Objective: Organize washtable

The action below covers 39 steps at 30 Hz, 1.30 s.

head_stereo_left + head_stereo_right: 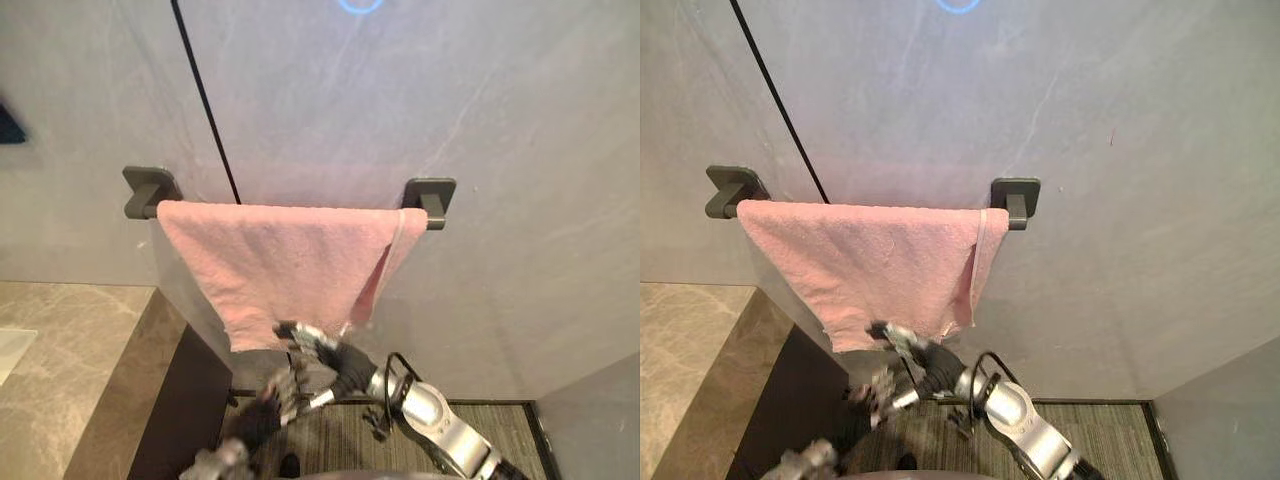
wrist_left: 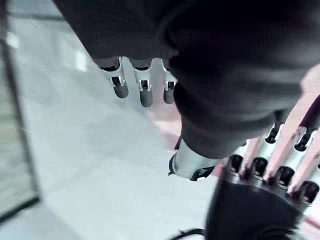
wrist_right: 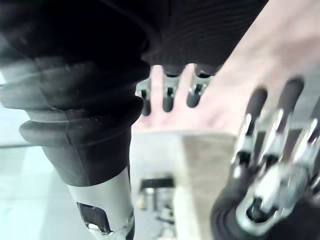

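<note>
A pink towel (image 1: pixel 280 265) hangs over a bar on the grey wall, between two dark brackets (image 1: pixel 150 190) (image 1: pixel 430 198). Its right end is folded over and hangs narrower. My right hand (image 1: pixel 330 358) reaches up from the lower right to the towel's bottom edge, fingers straight and thumb apart; the towel (image 3: pixel 280 50) shows just past its fingertips (image 3: pixel 168 100). My left hand (image 1: pixel 278 398) moves quickly just below and left of it, fingers (image 2: pixel 145 92) relaxed and holding nothing. Each wrist view also shows the other hand (image 2: pixel 280 155) (image 3: pixel 270 150) close by.
A marble counter (image 1: pixel 70 380) runs along the left, with a dark cabinet side (image 1: pixel 185 410) below its edge. A white basin rim (image 1: pixel 10 350) shows at the far left. A striped floor mat (image 1: pixel 345 440) lies under the hands.
</note>
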### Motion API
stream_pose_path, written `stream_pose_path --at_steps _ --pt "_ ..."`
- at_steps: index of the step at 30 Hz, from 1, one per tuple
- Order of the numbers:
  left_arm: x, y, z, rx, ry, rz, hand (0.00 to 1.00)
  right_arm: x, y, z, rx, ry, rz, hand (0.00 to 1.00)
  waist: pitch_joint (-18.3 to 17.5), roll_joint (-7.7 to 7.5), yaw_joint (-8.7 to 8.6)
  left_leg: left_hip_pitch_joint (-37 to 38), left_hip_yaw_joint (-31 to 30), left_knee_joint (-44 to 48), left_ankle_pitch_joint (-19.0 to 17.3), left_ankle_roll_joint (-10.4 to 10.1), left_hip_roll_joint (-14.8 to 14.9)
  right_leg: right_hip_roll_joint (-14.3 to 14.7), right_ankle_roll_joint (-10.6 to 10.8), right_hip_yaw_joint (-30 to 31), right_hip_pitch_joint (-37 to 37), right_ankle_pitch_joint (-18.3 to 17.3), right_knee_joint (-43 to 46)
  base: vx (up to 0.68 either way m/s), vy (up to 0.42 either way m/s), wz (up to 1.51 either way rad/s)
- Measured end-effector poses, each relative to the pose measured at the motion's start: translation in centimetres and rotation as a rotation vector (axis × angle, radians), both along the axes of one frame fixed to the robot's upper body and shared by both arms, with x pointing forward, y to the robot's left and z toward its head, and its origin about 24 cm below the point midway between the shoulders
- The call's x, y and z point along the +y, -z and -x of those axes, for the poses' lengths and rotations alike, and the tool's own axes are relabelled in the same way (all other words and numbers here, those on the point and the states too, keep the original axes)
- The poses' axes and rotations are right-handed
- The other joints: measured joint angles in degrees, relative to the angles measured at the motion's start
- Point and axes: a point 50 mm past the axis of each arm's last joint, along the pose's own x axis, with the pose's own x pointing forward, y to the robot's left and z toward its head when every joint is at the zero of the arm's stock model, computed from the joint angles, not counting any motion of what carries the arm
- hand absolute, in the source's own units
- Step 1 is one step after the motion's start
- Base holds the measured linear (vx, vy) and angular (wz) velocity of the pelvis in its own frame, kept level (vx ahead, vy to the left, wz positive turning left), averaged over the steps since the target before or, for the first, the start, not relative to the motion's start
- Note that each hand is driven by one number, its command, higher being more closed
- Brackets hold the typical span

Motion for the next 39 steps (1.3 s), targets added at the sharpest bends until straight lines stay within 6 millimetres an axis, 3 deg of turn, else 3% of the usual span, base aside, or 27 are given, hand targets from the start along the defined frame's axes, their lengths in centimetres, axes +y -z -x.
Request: stream_pose_path --at_steps 4,10,19,30,39 --pt "-0.4 -4.1 -3.6 -0.204 -0.089 0.176 0.0 0.8 -2.9 -1.2 -0.071 0.064 -0.149 0.0 -0.3 0.1 -0.06 -0.01 -0.76 0.12 0.4 0.48 -0.19 -0.15 -0.03 -0.59 0.18 0.14 0.4 0.04 -0.009 0.05" --pt "-0.3 -5.5 -5.1 -0.268 -0.184 0.292 0.0 0.2 -3.2 -2.1 -0.074 0.145 -0.165 0.0 -0.27 0.15 -0.16 -0.02 -1.04 0.11 0.39 0.48 -0.23 -0.23 -0.08 -1.08 0.01 -0.2 0.99 0.01 -0.007 0.02" --pt "-0.7 -5.3 -5.2 -0.266 -0.242 0.263 0.0 -0.2 -1.5 -2.0 -0.024 0.228 -0.115 0.0 0.32 -0.17 -0.22 -1.89 -1.02 -0.27 0.36 0.44 -0.15 -0.22 -0.15 -1.24 -2.38 -1.67 2.07 -0.03 -0.004 0.01" --pt "-0.4 -3.3 -5.0 -0.185 -0.31 0.24 0.0 -1.0 -0.1 -2.6 0.029 0.305 -0.074 0.0 0.44 -0.49 -1.39 -3.16 -1.35 0.08 0.39 0.47 -0.43 -0.47 0.15 -1.39 -3.36 -1.22 1.86 0.05 -0.005 0.01" --pt "0.6 -0.1 -4.3 -0.055 -0.359 0.137 0.0 -2.3 3.1 -2.0 0.135 0.384 0.01 0.0 0.47 -0.52 -1.57 -2.9 -1.59 -0.27 0.38 0.48 -0.34 -0.49 0.18 -1.29 -3.36 -1.26 2.04 -0.03 0.002 0.0"
